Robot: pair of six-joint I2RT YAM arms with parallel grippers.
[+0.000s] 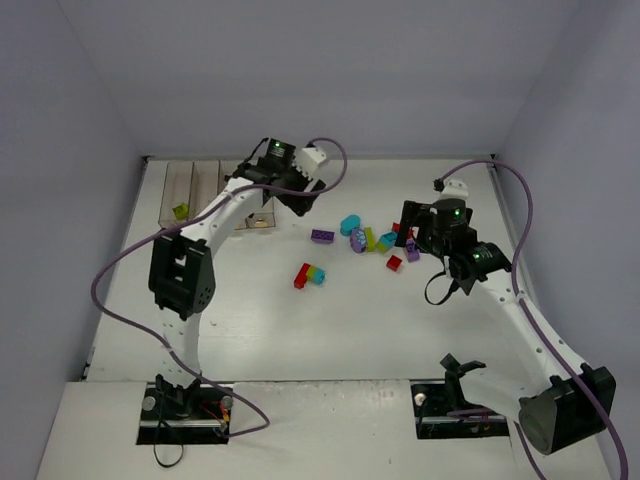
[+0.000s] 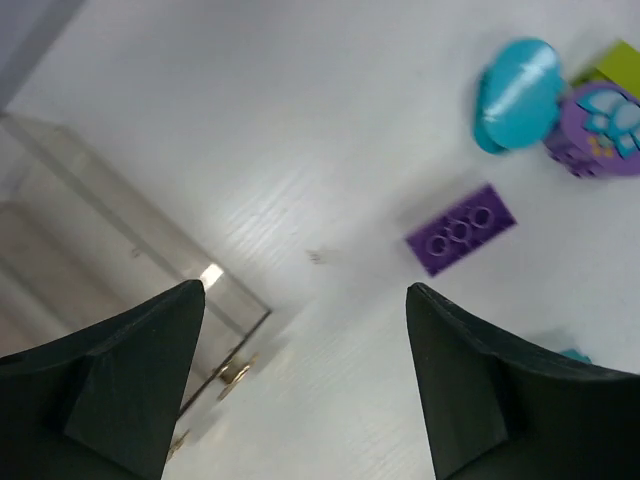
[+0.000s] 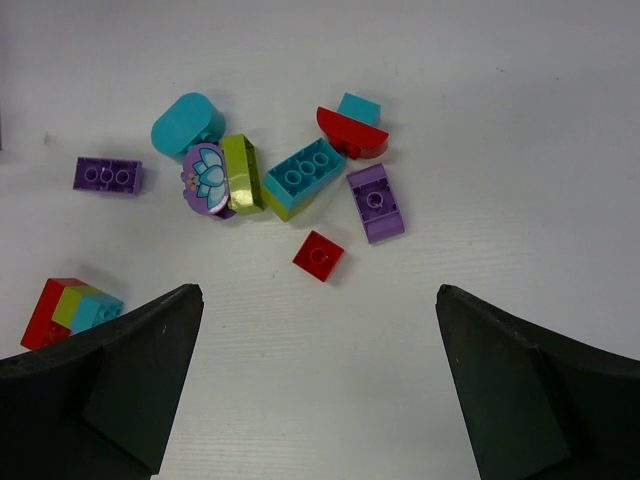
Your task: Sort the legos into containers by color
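Seen from above, the left gripper [image 1: 297,200] hangs just beside the right end of the containers [image 1: 195,185], where one lime brick [image 1: 180,211] lies in the far-left bin. The right gripper [image 1: 412,232] hovers at the loose legos [image 1: 365,240] scattered on the white table [image 1: 330,330]. The left wrist camera shows its jaws parted around nothing, a purple brick [image 2: 461,228] and a teal rounded piece [image 2: 515,93] lying beyond them. The right wrist camera shows jaws spread wide and empty above the cluster, a small red brick [image 3: 319,255] nearest.

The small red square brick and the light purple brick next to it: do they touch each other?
Apart. The right wrist view shows a strip of white table between the red square brick and the light purple brick.
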